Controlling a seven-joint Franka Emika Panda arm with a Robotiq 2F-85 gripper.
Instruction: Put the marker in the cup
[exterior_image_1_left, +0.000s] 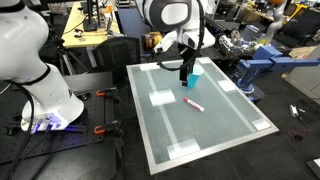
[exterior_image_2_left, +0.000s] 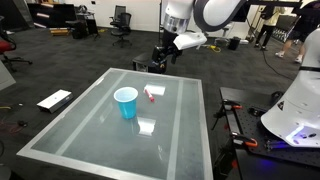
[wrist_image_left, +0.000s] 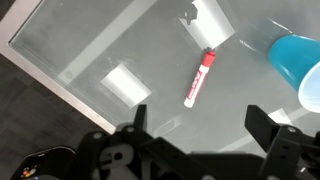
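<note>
While the gripper (wrist_image_left: 200, 120) hangs above the table (exterior_image_1_left: 235, 128), its jaws stand wide apart and grasp nothing; the marker (wrist_image_left: 200, 78) lies flat on the glass top, seen between the two fingers (wrist_image_left: 140, 122) in the wrist view; the cup (exterior_image_2_left: 126, 102) stands upright near it, not touching; in an exterior view the marker (exterior_image_1_left: 193, 104) lies just in front of the cup (exterior_image_1_left: 195, 73).

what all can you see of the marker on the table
The marker is a short, thin red-pink stick with a paler whitish end, plastic by its look. It lies flat and diagonal on the glassy table, apart from the light-blue cup. Only the table touches it; the gripper hangs above, jaws open.
</note>
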